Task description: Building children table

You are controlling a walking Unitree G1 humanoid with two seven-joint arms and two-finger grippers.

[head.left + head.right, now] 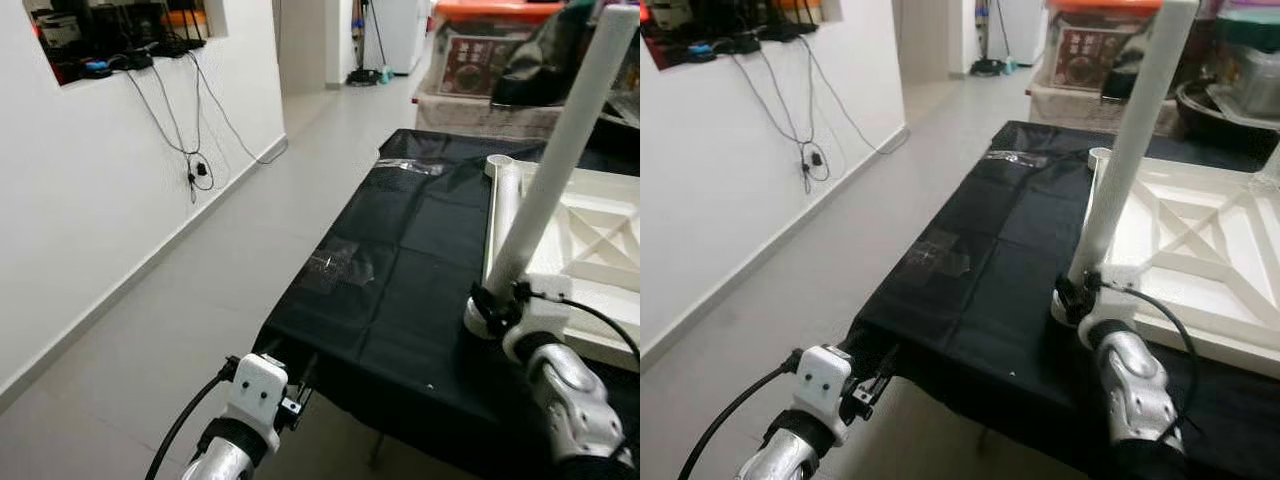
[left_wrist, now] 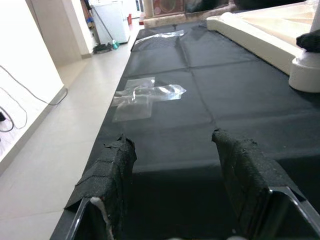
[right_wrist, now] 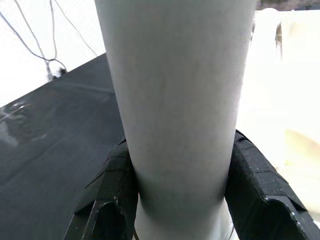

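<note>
This is a room in a lived-in home, used for now as a work spot. A pale tiled floor (image 1: 250, 230) runs away to a far doorway, where a white appliance, perhaps a fridge (image 1: 398, 30), stands beside a mop or broom (image 1: 362, 70). On the left a white wall (image 1: 90, 200) has a recess holding chargers and gadgets (image 1: 110, 50), with cables (image 1: 190, 140) dangling from it. To the right is a table under a black cloth (image 1: 400, 260), and beyond it at the far end household clutter: a storage box with an orange lid (image 1: 495, 12) and dark bags (image 1: 545, 60)
</note>
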